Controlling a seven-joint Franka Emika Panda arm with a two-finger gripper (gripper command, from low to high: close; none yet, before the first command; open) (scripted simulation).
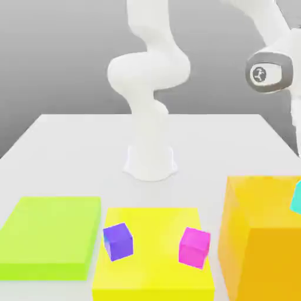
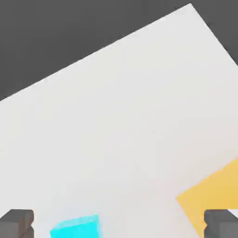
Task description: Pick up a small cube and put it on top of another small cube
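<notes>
— Well, any writing on those cubes?
— None legible. Purple cube and magenta cube sit apart on the yellow pad; the arm stands raised, gripper spread wide, holding nothing, above a cyan cube.

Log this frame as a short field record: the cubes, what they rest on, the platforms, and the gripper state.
purple cube: rests on the yellow platform, toward the exterior view's left
magenta cube: on the same yellow platform, apart from the purple one
cyan cube: at the exterior view's right edge, over the orange block; support unclear
green platform: nothing on it
gripper: open, holding nothing; cyan cube between the fingertips in the hand view
stacking: not yet done
</notes>
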